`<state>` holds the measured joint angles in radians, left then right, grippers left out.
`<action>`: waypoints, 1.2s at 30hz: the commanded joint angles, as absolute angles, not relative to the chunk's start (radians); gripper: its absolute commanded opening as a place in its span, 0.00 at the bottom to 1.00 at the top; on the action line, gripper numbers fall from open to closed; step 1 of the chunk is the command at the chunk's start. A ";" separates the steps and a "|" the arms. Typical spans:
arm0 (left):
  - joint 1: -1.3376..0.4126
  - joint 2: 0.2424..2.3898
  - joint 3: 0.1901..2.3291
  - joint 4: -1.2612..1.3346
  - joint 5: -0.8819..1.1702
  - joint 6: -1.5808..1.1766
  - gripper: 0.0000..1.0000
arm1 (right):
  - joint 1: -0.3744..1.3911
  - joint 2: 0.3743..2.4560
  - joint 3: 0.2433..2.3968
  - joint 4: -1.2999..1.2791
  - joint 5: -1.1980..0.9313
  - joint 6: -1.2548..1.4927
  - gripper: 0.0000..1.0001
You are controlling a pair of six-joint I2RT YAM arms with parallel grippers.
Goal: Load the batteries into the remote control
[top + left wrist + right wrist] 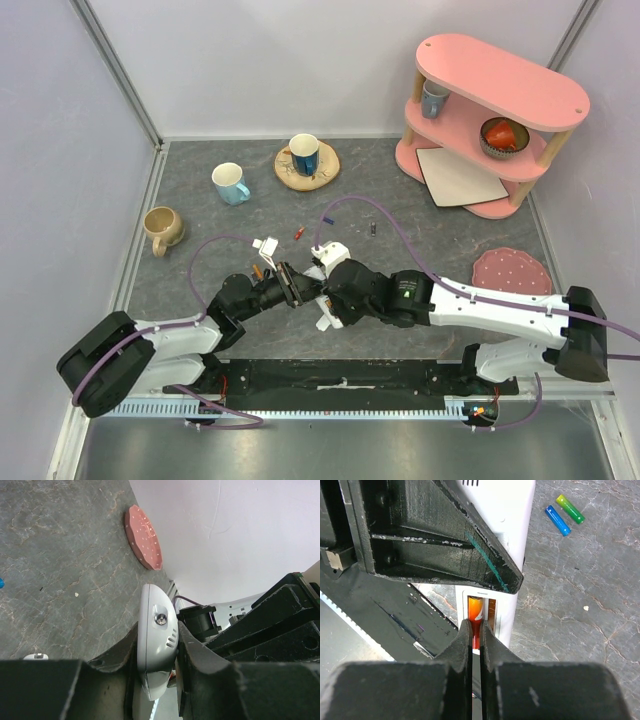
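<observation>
The left pincer (157,647) is clamped on the remote (156,625), the right pincer (476,630) is closed and presses on the battery (475,609); better push it straight into the slot (490,614).

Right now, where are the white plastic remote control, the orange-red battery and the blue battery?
white plastic remote control (152,647): left wrist view, rounded end.
orange-red battery (475,609): right wrist view, upper end.
blue battery (557,520): right wrist view, middle.

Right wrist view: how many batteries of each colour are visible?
Orange-red battery: 1
Blue battery: 1
Green battery: 1
Total: 3
</observation>
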<state>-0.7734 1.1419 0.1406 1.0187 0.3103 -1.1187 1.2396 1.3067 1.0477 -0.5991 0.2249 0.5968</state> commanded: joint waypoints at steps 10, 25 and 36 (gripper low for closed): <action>-0.801 1.058 0.170 1.154 0.350 -1.189 0.02 | 1.236 1.353 1.104 -0.618 0.227 0.621 0.13; -0.801 1.029 0.172 1.114 0.319 -1.196 0.02 | 1.236 1.373 1.132 -0.683 0.215 0.606 0.15; -0.801 1.138 0.172 1.359 0.310 -1.410 0.02 | 1.236 1.387 1.167 -0.735 0.262 0.592 0.10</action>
